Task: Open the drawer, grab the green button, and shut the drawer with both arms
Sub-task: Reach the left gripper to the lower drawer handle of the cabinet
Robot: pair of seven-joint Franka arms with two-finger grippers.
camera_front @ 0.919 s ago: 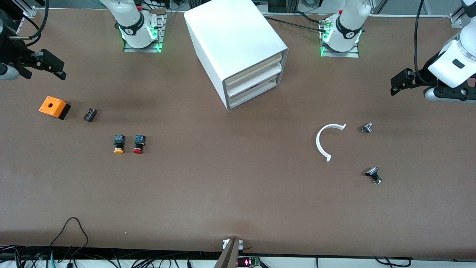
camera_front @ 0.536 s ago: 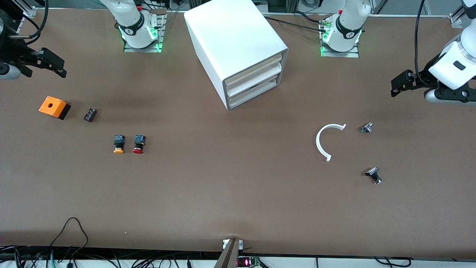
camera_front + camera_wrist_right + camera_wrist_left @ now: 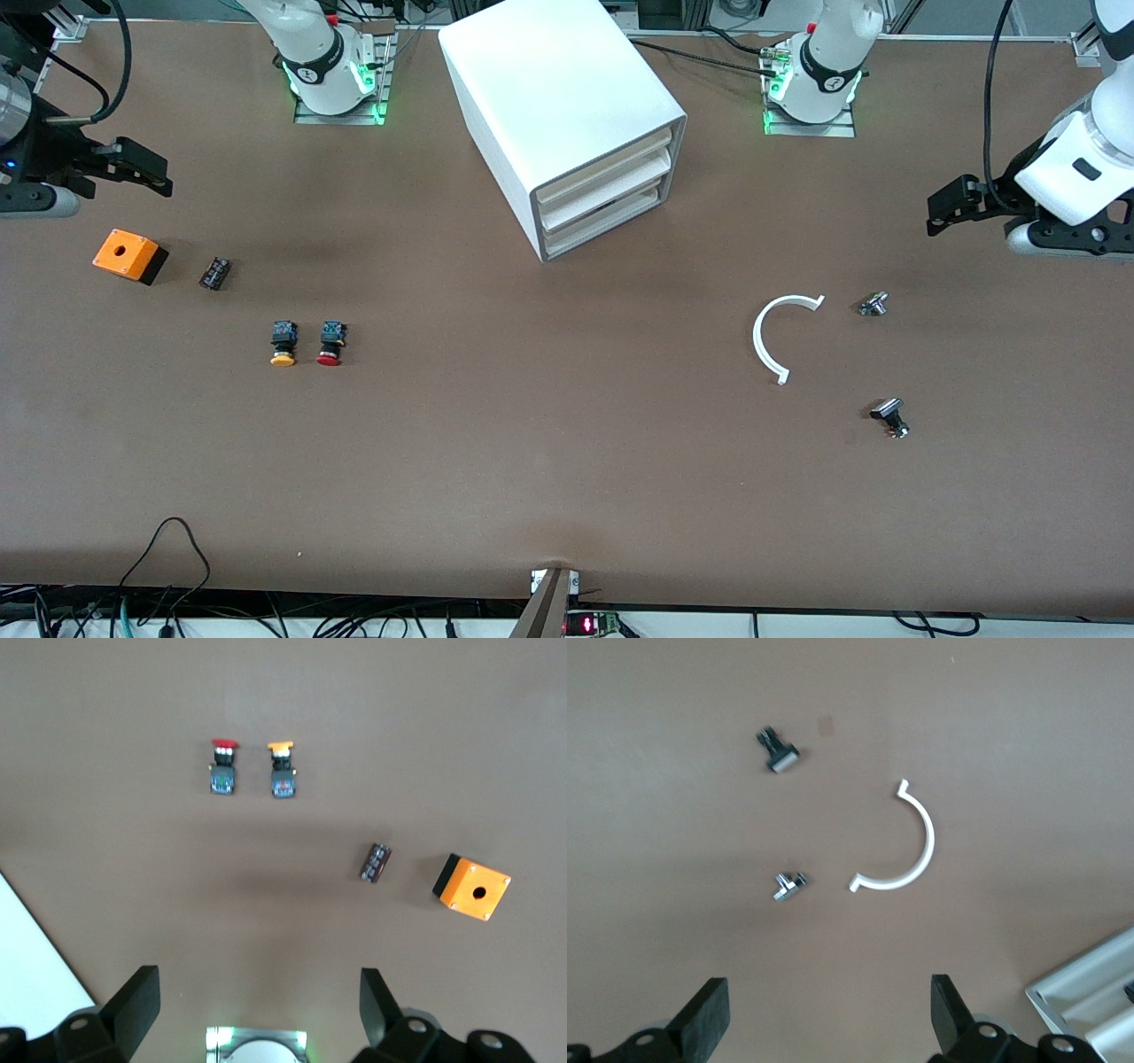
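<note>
The white cabinet stands at the middle of the table near the robots' bases. Its three off-white drawers sit flush in the grey-edged front; the lowest drawer is shut. A corner of the cabinet front shows in the left wrist view. The green-capped button is not in view. My right gripper is open and empty, in the air above the table near the orange box. My left gripper is open and empty, in the air at the left arm's end of the table. Both show open in their wrist views, left and right.
Toward the right arm's end lie an orange box, a small black part, a yellow-capped button and a red-capped button. Toward the left arm's end lie a white arc and two small metal parts.
My right gripper has shifted a little toward the cabinet. My left gripper has drifted slightly. Nothing on the table has moved.
</note>
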